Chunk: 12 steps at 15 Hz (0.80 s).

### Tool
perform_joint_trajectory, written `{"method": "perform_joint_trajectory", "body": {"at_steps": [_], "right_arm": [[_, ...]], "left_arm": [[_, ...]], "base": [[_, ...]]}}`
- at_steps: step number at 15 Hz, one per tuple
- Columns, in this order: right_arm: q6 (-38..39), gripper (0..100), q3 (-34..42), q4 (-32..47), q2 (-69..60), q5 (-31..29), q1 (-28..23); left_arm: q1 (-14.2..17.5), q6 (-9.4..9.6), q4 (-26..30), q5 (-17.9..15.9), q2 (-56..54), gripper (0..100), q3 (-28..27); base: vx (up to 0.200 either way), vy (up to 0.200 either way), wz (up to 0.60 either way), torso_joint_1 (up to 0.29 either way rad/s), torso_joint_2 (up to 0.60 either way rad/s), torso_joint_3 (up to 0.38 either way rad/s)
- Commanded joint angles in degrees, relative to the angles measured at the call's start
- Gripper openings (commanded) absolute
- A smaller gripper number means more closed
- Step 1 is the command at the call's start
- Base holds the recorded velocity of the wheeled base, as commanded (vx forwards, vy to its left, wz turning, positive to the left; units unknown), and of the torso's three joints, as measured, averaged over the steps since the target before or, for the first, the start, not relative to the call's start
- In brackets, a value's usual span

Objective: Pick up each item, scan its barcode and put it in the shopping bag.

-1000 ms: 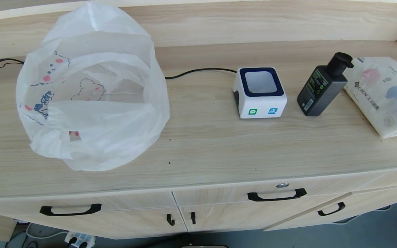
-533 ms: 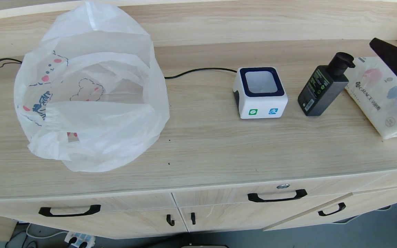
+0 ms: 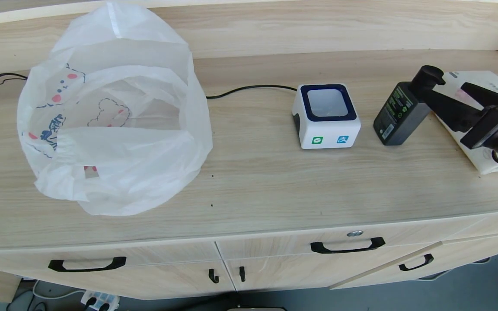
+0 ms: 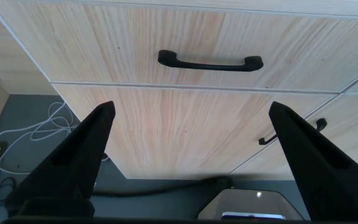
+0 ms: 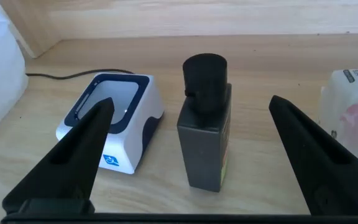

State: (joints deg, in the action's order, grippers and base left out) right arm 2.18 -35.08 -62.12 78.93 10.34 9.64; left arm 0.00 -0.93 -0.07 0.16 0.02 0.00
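Where the counter [image 3: 266, 181] extends to the left, the white shopping bag [image 3: 115, 129] is slumped with its mouth agape, cartoon prints showing through the film. The black pump bottle [image 3: 398, 114] is stood upright between the scanner [image 3: 327, 116] and a white tissue pack [image 3: 489, 77]. The right gripper [image 3: 445, 88] is held spread wide near its pump. The left gripper [image 4: 191, 106] is likewise unclenched before the drawer fronts [image 4: 197, 31].
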Motion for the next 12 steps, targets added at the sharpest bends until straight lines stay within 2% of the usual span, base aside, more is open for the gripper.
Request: {"method": "perform_joint_trajectory", "body": {"at_steps": [1, 8, 12], "right_arm": [[-0.07, 100, 0.10, 0.07, 0.87, -0.05, 0.11], [0.89, 100, 0.72, -0.37, 5.18, -0.05, -0.50], [0.63, 100, -2.88, -2.21, 10.27, -0.05, -0.68]], "left_arm": [[0.00, -0.04, -0.01, 0.02, -0.02, 100, 0.00], [0.00, -0.04, -0.01, 0.02, -0.02, 100, 0.00], [0.00, -0.04, -0.01, 0.02, -0.02, 100, 0.00]], "base": [[0.000, 0.000, 0.00, 0.000, 0.00, 0.000], [0.000, 0.000, 0.00, 0.000, 0.00, 0.000], [0.000, 0.000, 0.00, 0.000, 0.00, 0.000]]}}
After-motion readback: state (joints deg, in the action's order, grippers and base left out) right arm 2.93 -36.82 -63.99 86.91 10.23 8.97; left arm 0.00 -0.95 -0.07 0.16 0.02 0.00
